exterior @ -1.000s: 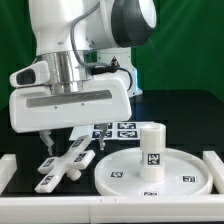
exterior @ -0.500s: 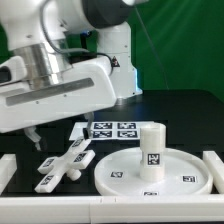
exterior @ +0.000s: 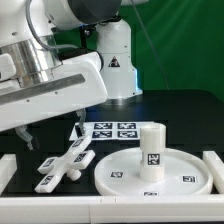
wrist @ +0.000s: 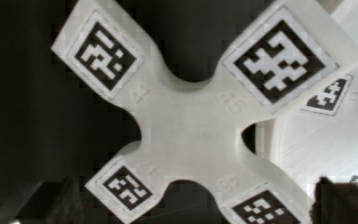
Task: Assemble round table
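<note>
gripper point(exterior: 50, 128) tilted, hanging above the cross piece point(exterior: 67, 165), fingers spread wide with nothing between them; round disc point(exterior: 120, 172) flat at exterior view's right, cross piece lying just beside its left rim, post point(exterior: 152, 145) upright on the disc

Near, toward the exterior view's right: round disc point(exterior: 185, 172) flat on the table point(exterior: 190, 120), bearing the post point(exterior: 151, 143) upright close to its middle. To the exterior view's left of the disc, just beside its rim and at about the same nearness: cross piece point(exterior: 65, 165) tilted on the table, contact with the rim not discernible. Farther back, between those two in left-right terms: marker board point(exterior: 112, 129) flat on the table, with the robot base point(exterior: 115, 65) standing farther still behind it.
</note>
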### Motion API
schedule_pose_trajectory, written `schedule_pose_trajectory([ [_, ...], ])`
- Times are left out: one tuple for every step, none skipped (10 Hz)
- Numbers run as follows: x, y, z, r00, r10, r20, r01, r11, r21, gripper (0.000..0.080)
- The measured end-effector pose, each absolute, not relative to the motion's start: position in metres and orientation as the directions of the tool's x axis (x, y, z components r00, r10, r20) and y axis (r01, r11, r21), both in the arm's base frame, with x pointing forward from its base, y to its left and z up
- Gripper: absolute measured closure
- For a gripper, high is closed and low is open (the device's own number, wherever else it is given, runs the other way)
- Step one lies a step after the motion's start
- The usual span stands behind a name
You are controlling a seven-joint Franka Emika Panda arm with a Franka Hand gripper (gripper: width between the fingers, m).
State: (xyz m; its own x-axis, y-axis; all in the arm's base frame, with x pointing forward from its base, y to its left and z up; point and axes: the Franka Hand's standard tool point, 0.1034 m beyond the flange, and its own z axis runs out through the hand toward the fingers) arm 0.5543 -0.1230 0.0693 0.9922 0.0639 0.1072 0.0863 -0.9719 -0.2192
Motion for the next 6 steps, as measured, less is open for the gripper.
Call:
schedule_pose_trajectory([
  [0.552, -0.121, 0.069, 0.993, 0.069, 0.091, 0.089, -0.967, -0.238, 0.0151],
  [0.549, -0.118, 0.069, 0.993, 0.093, 0.076, 0.11, -0.953, -0.283, 0.0151],
  [0.55, -0.116, 0.068, 0.991, 0.099, 0.087, 0.122, -0.94, -0.317, 0.0151],
  [0.549, -0.111, 0.068, 0.991, 0.101, 0.084, 0.124, -0.932, -0.341, 0.0151],
  [0.548, -0.108, 0.071, 0.992, 0.108, 0.066, 0.125, -0.922, -0.368, 0.0151],
  [0.549, -0.11, 0.071, 0.991, 0.112, 0.074, 0.132, -0.922, -0.364, 0.0151],
])
